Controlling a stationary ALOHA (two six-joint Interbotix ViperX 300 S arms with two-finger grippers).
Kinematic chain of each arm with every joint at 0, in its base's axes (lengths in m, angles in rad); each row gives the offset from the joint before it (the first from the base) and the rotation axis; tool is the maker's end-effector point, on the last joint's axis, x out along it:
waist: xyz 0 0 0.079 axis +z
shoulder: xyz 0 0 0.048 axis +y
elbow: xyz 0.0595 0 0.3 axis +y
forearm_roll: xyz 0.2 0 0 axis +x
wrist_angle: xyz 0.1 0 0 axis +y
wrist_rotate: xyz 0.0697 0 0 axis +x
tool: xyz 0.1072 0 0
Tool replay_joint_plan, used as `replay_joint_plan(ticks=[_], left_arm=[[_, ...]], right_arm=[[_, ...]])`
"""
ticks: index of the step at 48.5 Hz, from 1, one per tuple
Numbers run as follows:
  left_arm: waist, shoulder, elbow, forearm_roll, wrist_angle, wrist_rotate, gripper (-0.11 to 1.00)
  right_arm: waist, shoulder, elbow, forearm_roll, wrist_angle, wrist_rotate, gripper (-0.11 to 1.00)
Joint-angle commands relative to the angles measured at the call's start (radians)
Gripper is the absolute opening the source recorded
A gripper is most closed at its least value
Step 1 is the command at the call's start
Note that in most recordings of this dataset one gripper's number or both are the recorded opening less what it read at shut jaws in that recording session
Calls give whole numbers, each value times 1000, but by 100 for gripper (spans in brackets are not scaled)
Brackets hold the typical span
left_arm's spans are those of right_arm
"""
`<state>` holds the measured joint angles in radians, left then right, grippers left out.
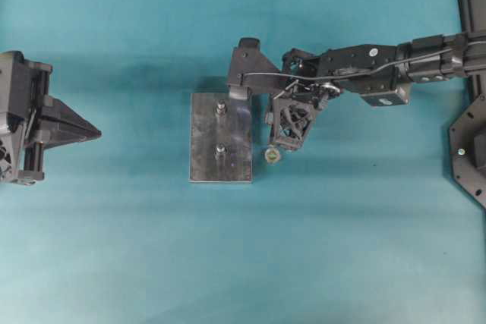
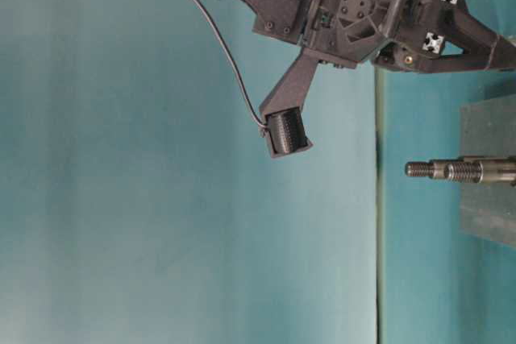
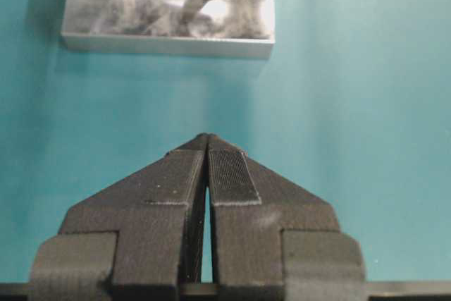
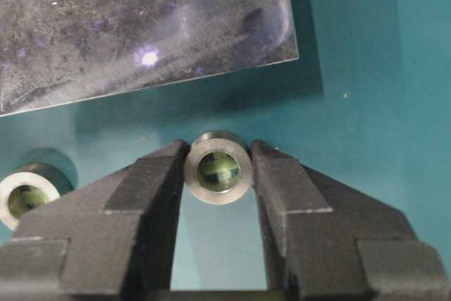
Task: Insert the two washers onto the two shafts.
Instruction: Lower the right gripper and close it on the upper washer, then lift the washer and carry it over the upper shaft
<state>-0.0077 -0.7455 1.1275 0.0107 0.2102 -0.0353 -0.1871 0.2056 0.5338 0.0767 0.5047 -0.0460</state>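
A small steel washer lies on the teal table, and my right gripper is open around it, one finger on each side. A second washer lies to its left and is also seen from overhead. From overhead the right gripper points steeply down just right of the metal plate, hiding the first washer. Two threaded shafts stand on that plate; the shafts overlap in the table-level view. My left gripper is shut and empty, far left.
The right arm reaches in from the right edge. The plate's near edge faces the left gripper with bare table between them. A black mount sits at the right border.
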Motion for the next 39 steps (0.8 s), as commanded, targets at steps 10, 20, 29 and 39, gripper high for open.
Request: replay_joint_plan(ticks=[10,20,29,39], left_arm=[[0,0,-11,2,-18,-2,0],[0,0,-11,2,-20,-2,0],[0,0,-9,2,-20,-3,0],[-2,0,-9,2,-31,-8,0]], right_arm=[[3,-40,-26,-6,28,0,32],[6,-94,-117,-26,137,2,32],[29,-100,-213,-55,201,0,32],[38,-72,-302,-61,212,-3,32]])
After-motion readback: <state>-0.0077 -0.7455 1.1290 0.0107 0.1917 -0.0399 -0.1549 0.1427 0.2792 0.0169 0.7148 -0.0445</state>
